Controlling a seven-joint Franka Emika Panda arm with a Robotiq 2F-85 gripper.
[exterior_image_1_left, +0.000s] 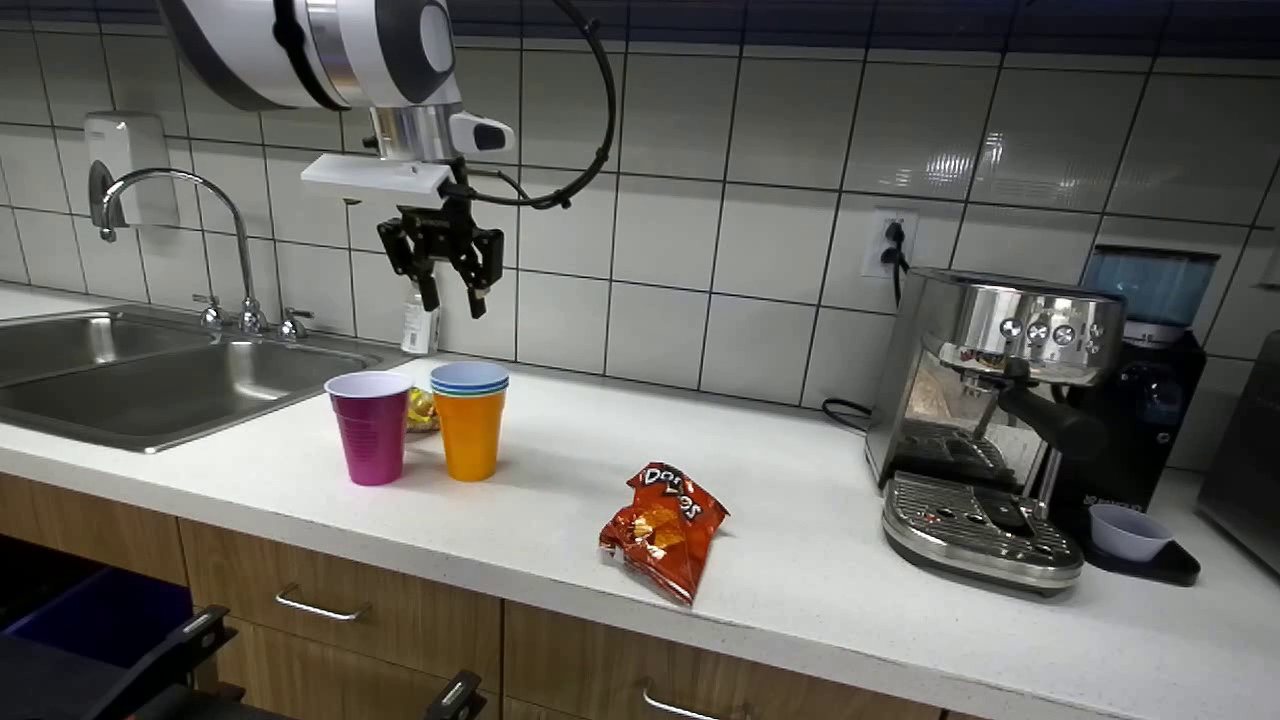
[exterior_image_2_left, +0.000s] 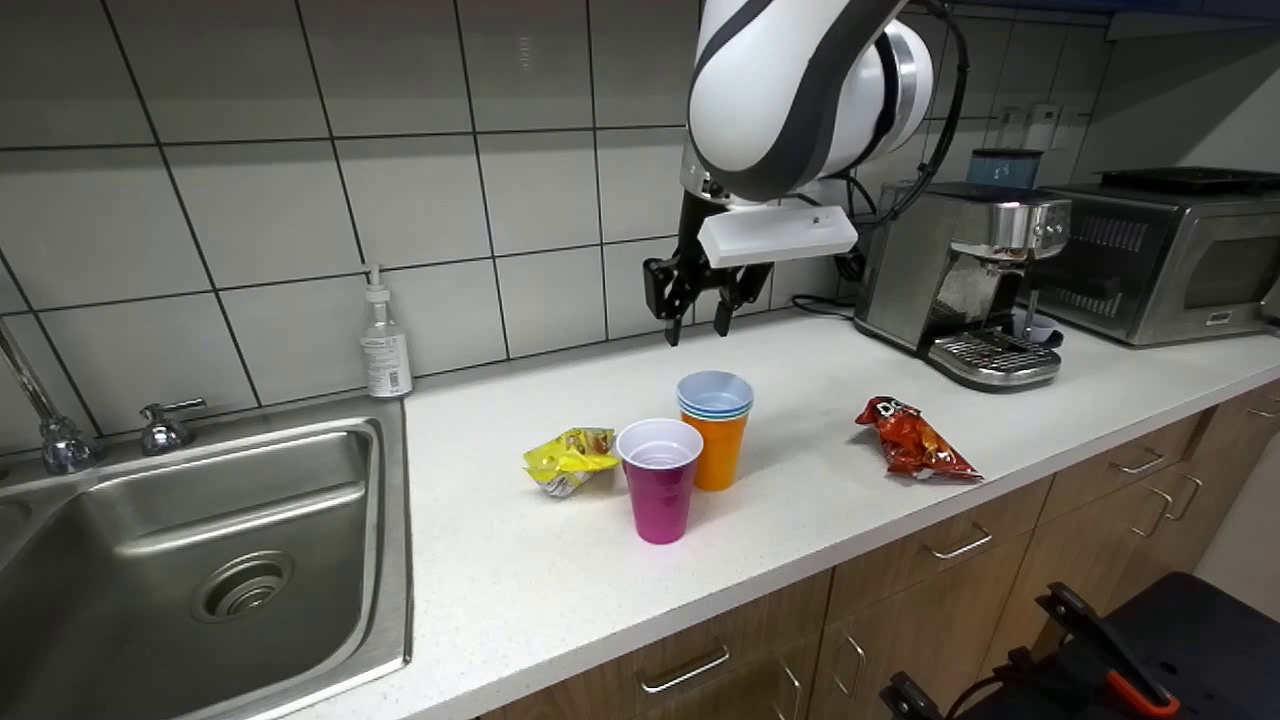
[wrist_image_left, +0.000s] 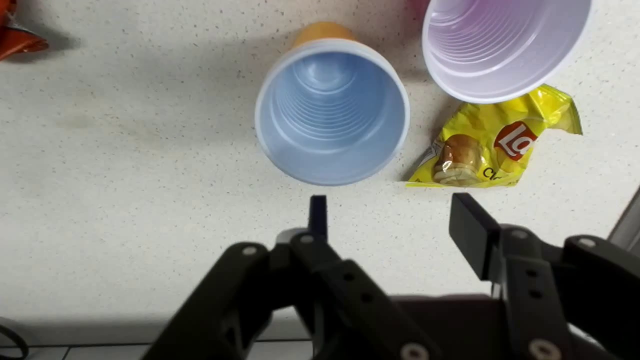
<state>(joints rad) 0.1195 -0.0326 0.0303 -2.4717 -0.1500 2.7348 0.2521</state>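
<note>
1. Hovering with jaws parted, the gripper (exterior_image_2_left: 697, 330) holds nothing
2. Orange cups (exterior_image_2_left: 722, 450) (nested, blue inside) stand on the counter (exterior_image_2_left: 480, 560), beside the purple cup (exterior_image_2_left: 660, 500)
3. Any descent should be slow, centred, clear of rims

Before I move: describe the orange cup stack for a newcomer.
Find the white counter between the sink and the espresso machine. The orange cup stack stands upright beside the magenta cup; several nested rims and a blue interior set it apart.

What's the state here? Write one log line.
end effector: jaws apart, empty, above counter | orange cup stack: upright | magenta cup: upright, beside stack | yellow bag: near magenta cup | red bag: lying apart
</note>
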